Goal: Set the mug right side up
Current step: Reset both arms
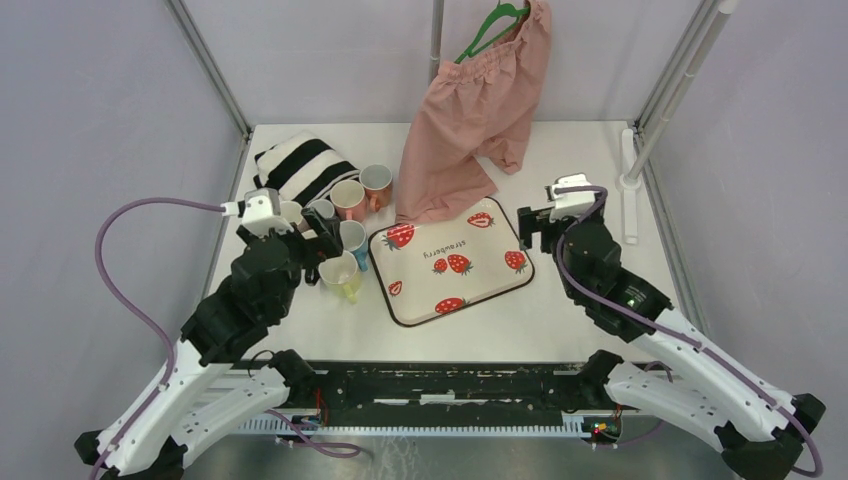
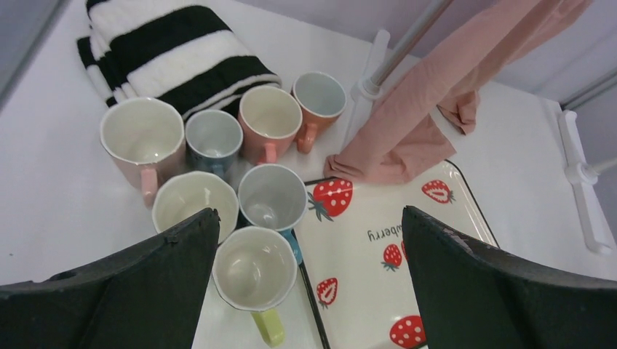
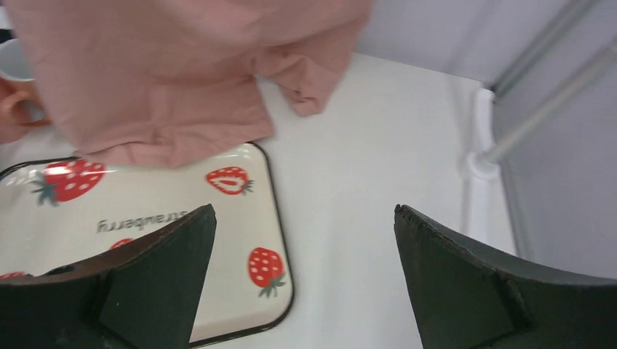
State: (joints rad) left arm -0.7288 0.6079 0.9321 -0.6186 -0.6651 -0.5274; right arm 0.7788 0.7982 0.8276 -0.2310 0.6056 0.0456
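The left hand (image 2: 309, 218) is spread wide and holds nothing. Its two dark fingers (image 2: 156, 280) frame a cream mug with a yellow-green handle (image 2: 255, 269), which stands well below them. That mug stands on the white worktop (image 2: 51, 196) with its mouth up and its handle pointing toward the arm's base. It touches or nearly touches the left edge of the square strawberry-printed tray (image 2: 364, 269).

Close behind it are a pale blue mug with a blue handle (image 2: 272, 196) and a cream scalloped mug (image 2: 193, 203). Farther back, four more mugs in pink, grey-blue and orange stand in front of a folded black-and-white striped towel (image 2: 174, 54). Every mug in view shows its open mouth, so none looks inverted. The cream one nearest the fingers is most likely the task's mug, and it appears to be already righted.

What remains is probably a clean retreat:
- Keep the fingers fully apart.
- Just pull back, as both tips are already well above the rim and the protruding handle.
- Avoid dipping low, because the neighbouring mugs are packed tight and a nudge could knock one into the next.

The right hand (image 3: 304, 211) is also spread and empty. It hangs over bare worktop just beside the tray's far right corner, below the pink cloth shorts on a green hanger (image 1: 480, 100). It is well apart from the mugs and is already drawing away to the right.
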